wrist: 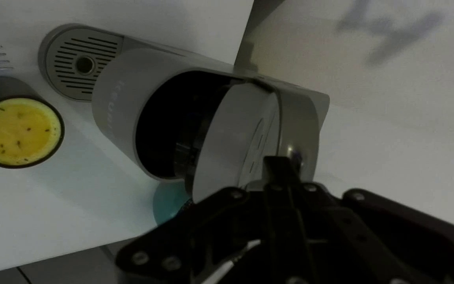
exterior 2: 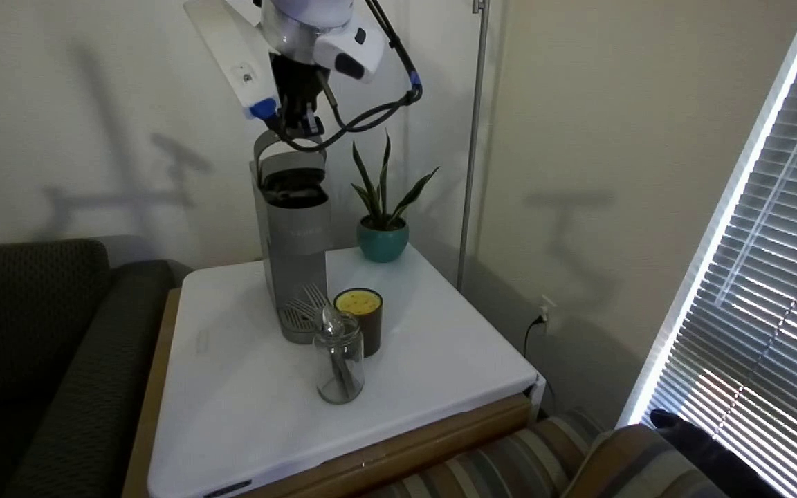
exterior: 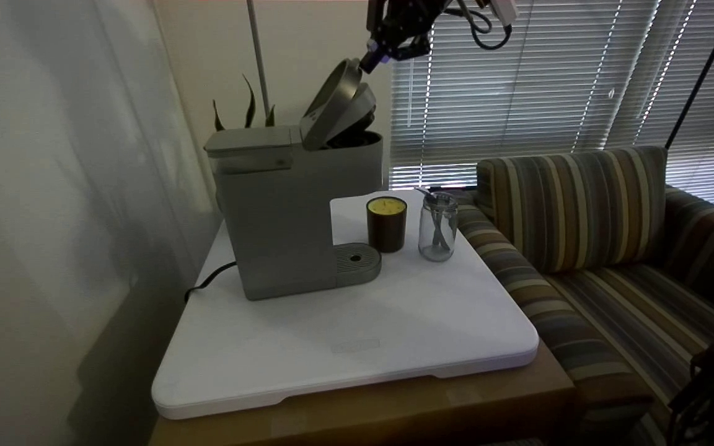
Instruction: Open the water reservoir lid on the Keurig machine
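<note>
The grey Keurig machine stands upright on the white table and also shows in an exterior view and the wrist view. Its front handle and brew head are tilted up, with the dark opening below exposed. The water reservoir lid, a flat grey panel at the machine's rear top, lies level and looks closed; in the wrist view it is mostly hidden behind the raised handle. My gripper looks shut, with nothing visible between its fingers. Its tip is at the raised handle's upper edge; contact is unclear.
A dark candle cup and a glass jar with cutlery stand by the drip tray. A potted plant stands behind the machine. A wall is near its rear. A striped armchair adjoins the table.
</note>
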